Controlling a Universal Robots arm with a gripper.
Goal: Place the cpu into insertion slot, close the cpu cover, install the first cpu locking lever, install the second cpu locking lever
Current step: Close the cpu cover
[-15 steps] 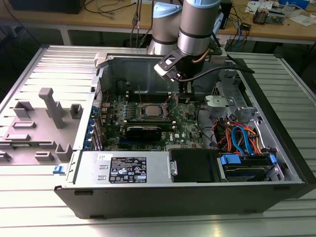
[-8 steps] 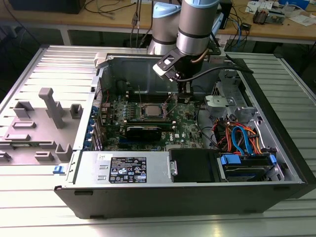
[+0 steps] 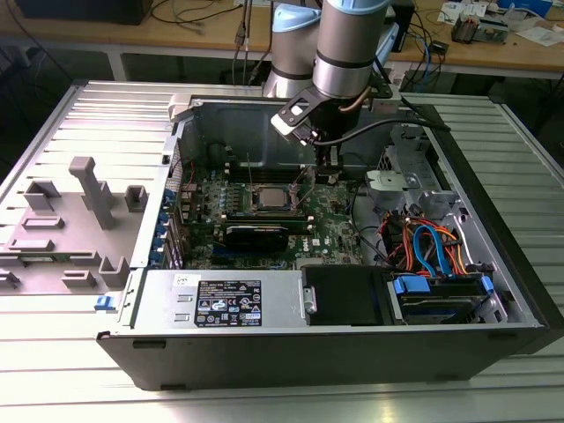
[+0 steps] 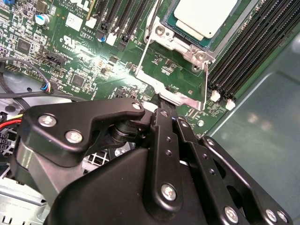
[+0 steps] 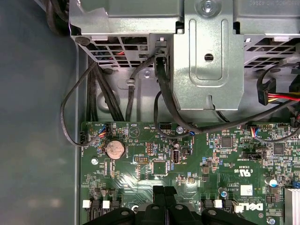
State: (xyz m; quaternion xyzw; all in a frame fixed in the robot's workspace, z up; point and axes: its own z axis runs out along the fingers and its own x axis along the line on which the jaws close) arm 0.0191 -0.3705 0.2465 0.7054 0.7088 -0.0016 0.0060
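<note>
My cell: ribbed aluminium table point(image 3: 520, 388), with bright glare on its near corner at the exterior view's left. Grey moulded fixture blocks point(image 3: 84, 216) sit on it on that side. Behind, a long wooden workbench point(image 3: 176, 40) spans the whole back, strewn with cables point(image 3: 189, 11) and small boards point(image 3: 480, 26); dark underneath between pale legs

A black-and-white label point(image 3: 227, 304) sits on the power supply point(image 3: 159, 293), lower middle of the exterior view; its print is too small to read. In both wrist views, the motherboard point(image 5: 126, 173) bears white printed marks and a white sticker point(image 5: 247, 190).
</note>
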